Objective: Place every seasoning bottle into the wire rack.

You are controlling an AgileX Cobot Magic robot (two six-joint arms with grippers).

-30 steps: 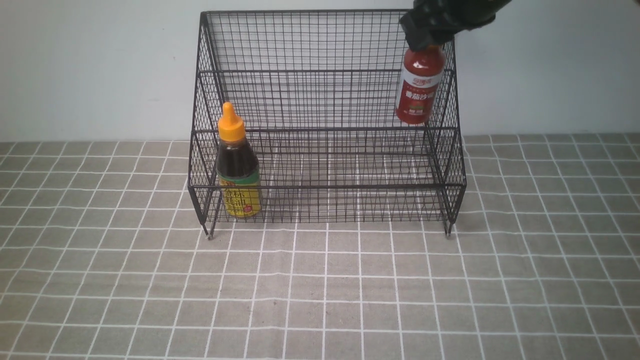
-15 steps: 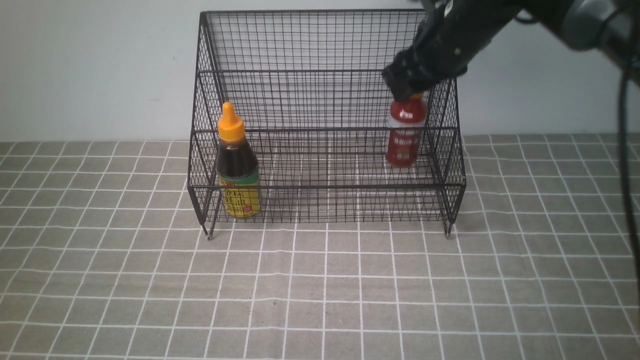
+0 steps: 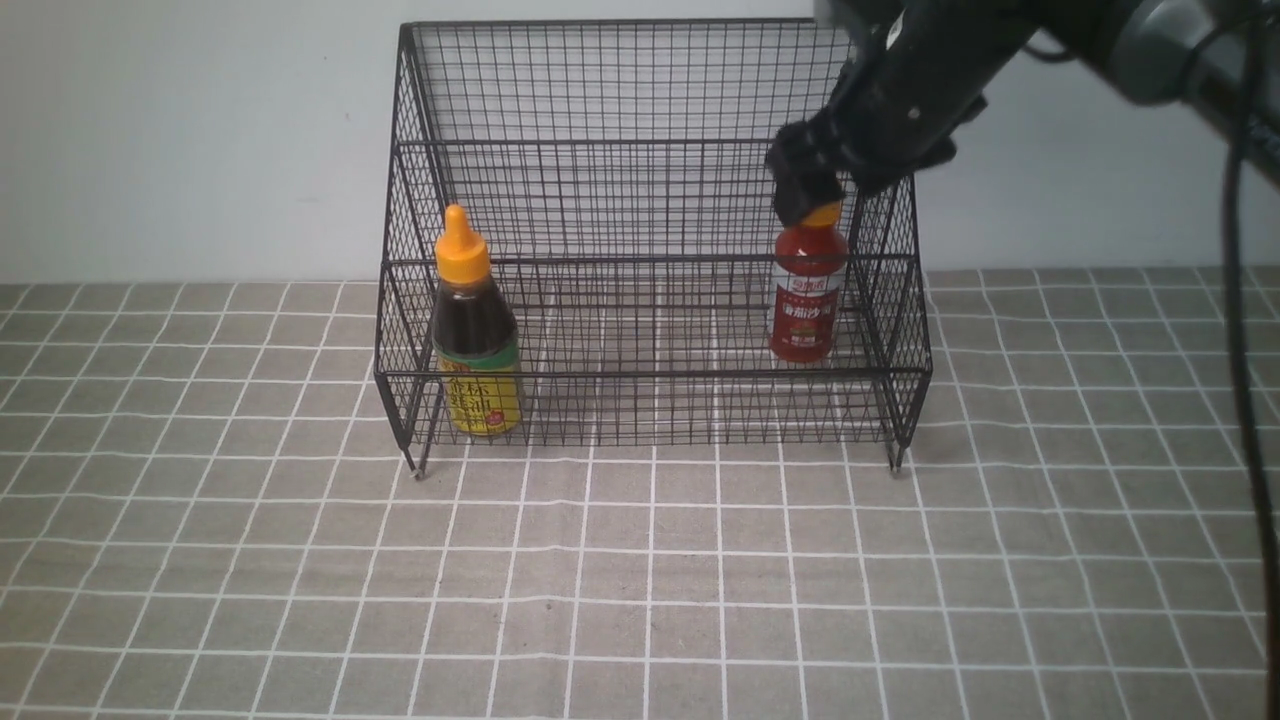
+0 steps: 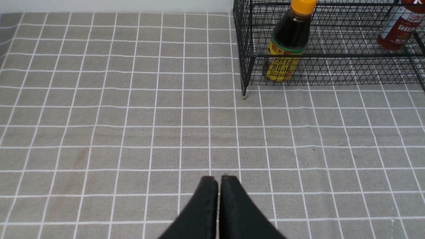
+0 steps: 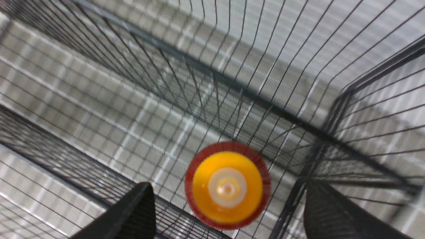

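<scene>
The red bottle stands upright in the wire rack near its right side, its orange cap directly beneath the right jaws. The front view hides that cap's tip behind the dark arm, while the right wrist view looks straight down on it and shows the right jaws spread wide, one to either side of the cap, clear of it and gripping nothing. The left wrist view shows the left jaws pressed together and empty over the worktop, with the brown bottle well ahead of them in the rack's front left corner.
</scene>
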